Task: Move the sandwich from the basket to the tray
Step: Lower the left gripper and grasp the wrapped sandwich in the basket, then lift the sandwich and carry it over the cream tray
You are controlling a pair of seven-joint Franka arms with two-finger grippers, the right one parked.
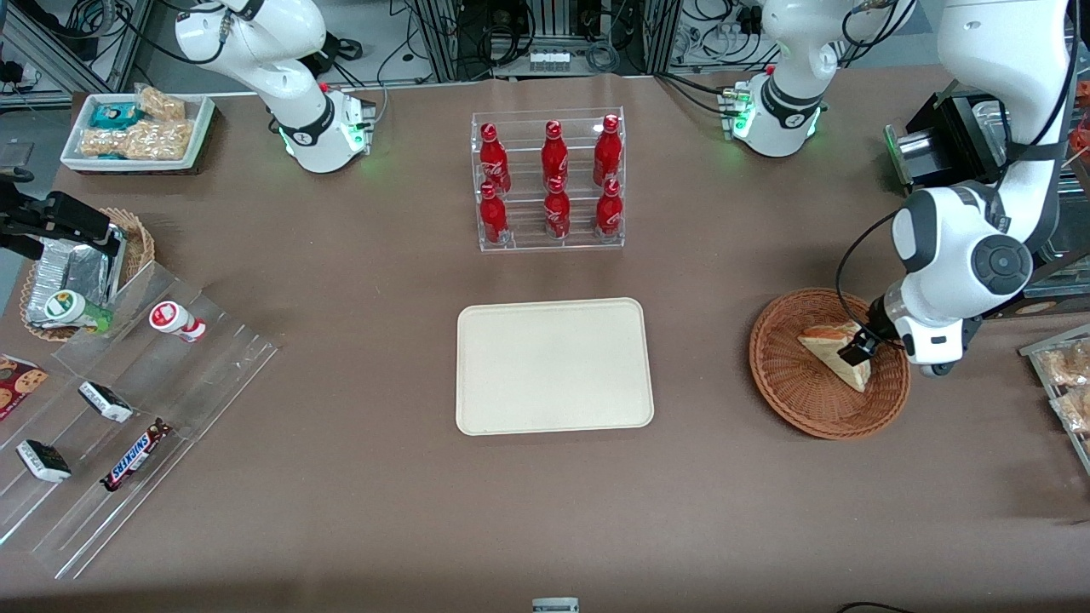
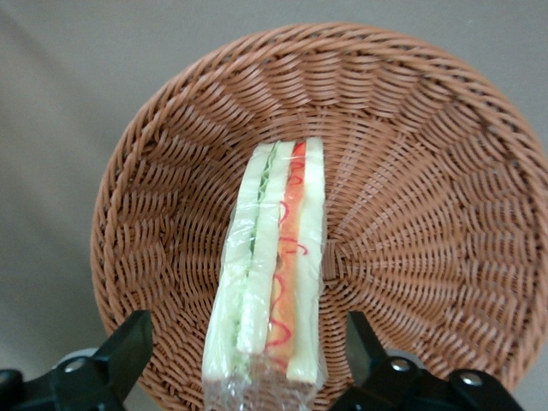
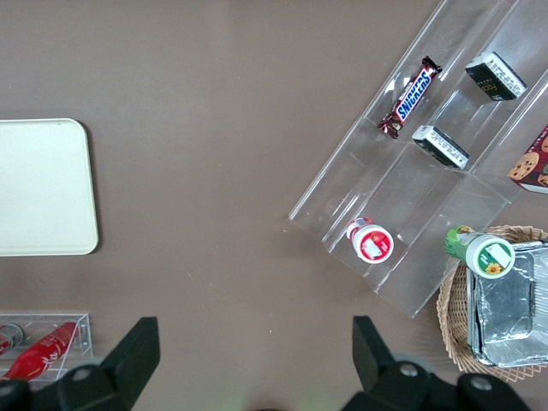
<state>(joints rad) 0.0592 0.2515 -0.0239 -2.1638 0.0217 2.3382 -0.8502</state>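
Tray (image 1: 555, 366): empty cream rectangle on the bench (image 1: 358, 477), near the front camera at mid-bench, well apart from the basket, toward the parked arm's end from it.
Basket (image 1: 800, 400): round woven wicker, on the bench toward the working arm's end.
Sandwich (image 1: 839, 353): lies inside the basket, resting on the weave, one cut face with its red-orange and green filling stripes turned up to the wrist camera (image 2: 274, 282).
Tool (image 1: 858, 347): lowered over the sandwich in the basket; fingers spread, one on each side of the wedge, neither visibly touching the wrap.
Fingers (image 2: 128, 347): black pads stand clear of both bread faces.
Handling, weight: judged light; no strain on the grip expected.
Handling, stiffness: soft bread; likely to crush or bulge under a hard squeeze, so close gently.
Handling, surface: clear film looks smooth and may slip or wrinkle against the pads.
Grip point: across the two flat bread faces, at the thick end of the wedge rather than the thin tip.
Risk: a loose grip could let the wedge rotate or drop when lifted.
Bottle rack (image 1: 549, 179): clear shelves of red bottles, farther from the front camera than the tray; not involved.
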